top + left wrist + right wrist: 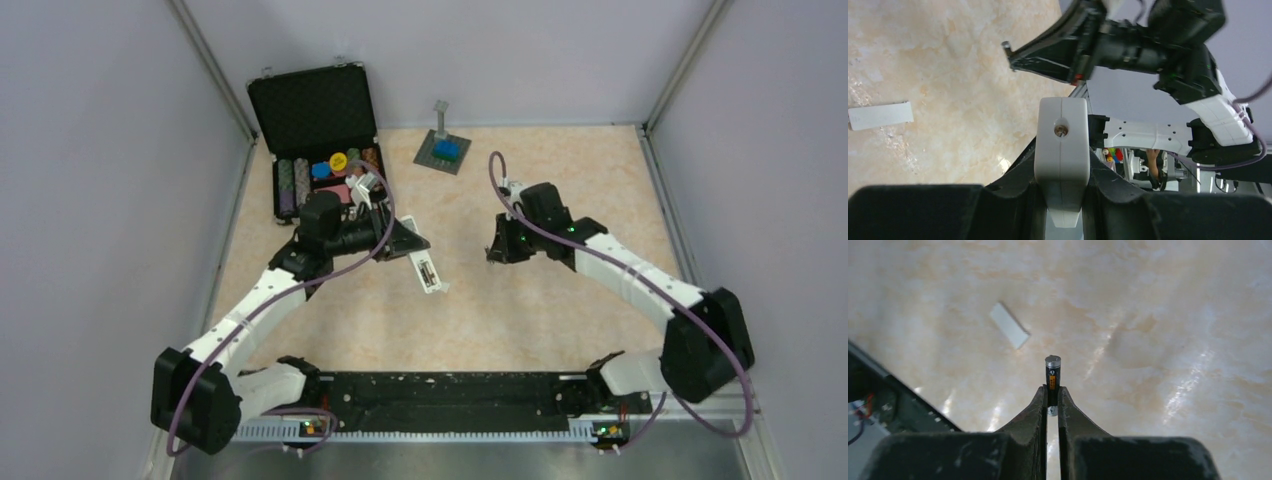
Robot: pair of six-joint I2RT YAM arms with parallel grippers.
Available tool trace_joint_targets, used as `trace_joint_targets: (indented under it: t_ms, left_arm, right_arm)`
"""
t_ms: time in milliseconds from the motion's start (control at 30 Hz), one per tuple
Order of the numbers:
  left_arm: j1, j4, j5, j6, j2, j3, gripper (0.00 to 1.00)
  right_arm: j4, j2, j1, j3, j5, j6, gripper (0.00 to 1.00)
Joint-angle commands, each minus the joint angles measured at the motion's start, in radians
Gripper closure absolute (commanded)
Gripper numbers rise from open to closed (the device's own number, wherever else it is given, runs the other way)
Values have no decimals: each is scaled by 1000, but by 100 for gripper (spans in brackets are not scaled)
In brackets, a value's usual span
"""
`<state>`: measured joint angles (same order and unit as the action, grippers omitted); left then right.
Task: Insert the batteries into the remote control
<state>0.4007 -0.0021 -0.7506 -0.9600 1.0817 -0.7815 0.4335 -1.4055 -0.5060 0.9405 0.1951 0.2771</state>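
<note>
Overhead, you see the left tool closed on the remote control, which juts out white and slanted above the tabletop. The right tool hangs apart from it, to its right. At the far left lies an open black case holding coloured chips. Near the case, a grey plate carries a blue block.

Next, from the left wrist, the remote control appears end-on, clamped between the tool's dark fingers. The right tool hangs beyond its end, not touching it. A white cover plate lies flat on the tabletop to the left, apart from both.

Lastly, from the right wrist, the right tool is pinched tight on a battery, which lies in line with the fingers, light tip outermost. The cover plate lies beyond and to the left, clear of the battery.
</note>
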Motion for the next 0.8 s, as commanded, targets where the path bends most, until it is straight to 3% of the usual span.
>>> trace_joint_targets:
  t_ms: [0,333,633,767]
  left_arm:
    - [-4,33,-89,-2,63,-62,100]
    - [-2,28,-145,-62,246,-91,100]
    - [26,289,-194,-229,375,12,100]
    - [59,354,-206,-228,425,14,100]
  right_arm:
    - [-41,179,11,-10,267,93,98]
    - [-50,330,8,-37,612,305,96]
    - [-57,309,-37,-59,657,449,95]
    - [-57,270,-68,-70,644,474,95]
